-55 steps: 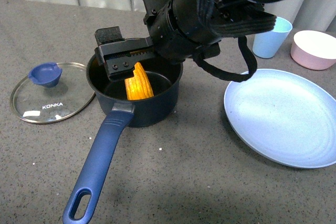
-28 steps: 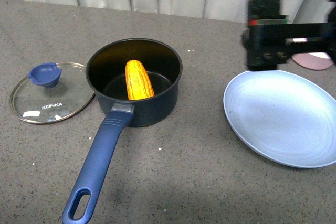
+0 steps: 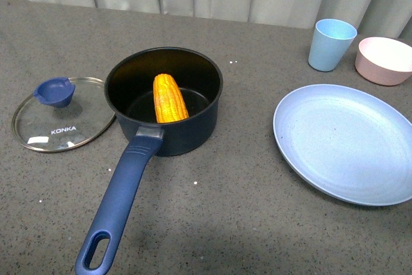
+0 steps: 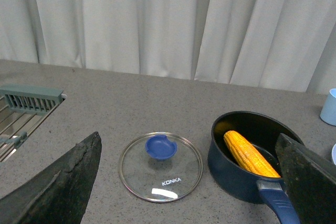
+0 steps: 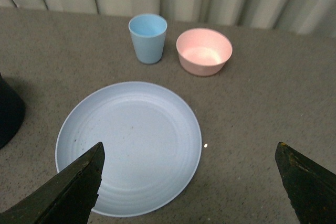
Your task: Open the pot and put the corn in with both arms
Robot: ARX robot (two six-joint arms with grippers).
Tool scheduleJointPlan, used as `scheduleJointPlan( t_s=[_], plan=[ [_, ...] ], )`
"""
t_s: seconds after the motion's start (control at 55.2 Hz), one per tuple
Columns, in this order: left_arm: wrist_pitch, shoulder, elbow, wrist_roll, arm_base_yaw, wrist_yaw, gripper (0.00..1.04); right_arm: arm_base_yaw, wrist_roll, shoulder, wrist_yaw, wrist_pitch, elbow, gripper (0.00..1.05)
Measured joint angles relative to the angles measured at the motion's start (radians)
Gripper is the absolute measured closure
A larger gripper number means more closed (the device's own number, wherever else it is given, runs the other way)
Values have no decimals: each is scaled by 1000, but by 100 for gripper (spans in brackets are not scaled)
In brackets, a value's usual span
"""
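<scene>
While neither arm enters our front view, we see the grey speckled tabletop (image 3: 244, 223) carrying every object, with the large pale blue round plate (image 3: 347, 143) at its right side. Left of the plate, well apart from it, stands our dark navy round saucepan (image 3: 187, 130), uncovered, its long blue handle (image 3: 119, 204) with an oval end hole pointing toward us. Just beside the saucepan's left wall lies the round glass lid (image 3: 61, 123) with a blue knob (image 3: 55, 91), flat on the table. Inside the saucepan leans the yellow-orange corn cob (image 3: 168, 99), one end against the far wall. Behind the plate sit a pink bowl (image 3: 385, 60) and a smaller light blue cup (image 3: 332, 44), side by side. From each wrist view we note our left gripper (image 4: 191, 187) and right gripper (image 5: 191, 184) spread wide, jaws holding nothing.
</scene>
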Motion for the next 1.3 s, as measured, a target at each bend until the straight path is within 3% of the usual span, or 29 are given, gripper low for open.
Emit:
scheduleJointPlan(
  t_s=[0.163,0.29,0.435,0.616,0.706,1.141,1.304],
  plan=[
    [0,0,0,0,0,0,7,-90,-52,-201,-60,-42,-86,9],
    [0,0,0,0,0,0,7,-145,-47,-359,-134,-158,-105,9],
    [0,0,0,0,0,0,7,-108,-63,-550,-170,-261,-148,9],
    [0,0,0,0,0,0,7,-87,-75,-626,-170,-260,-163,10],
    [0,0,0,0,0,0,7,-87,-33,-728,-128,-147,-244,26],
    [-1,-1,0,0,0,0,7,-88,-3,-764,-122,-130,-254,102],
    [-1,-1,0,0,0,0,7,-88,-2,-764,-122,-130,-254,104]
  ],
)
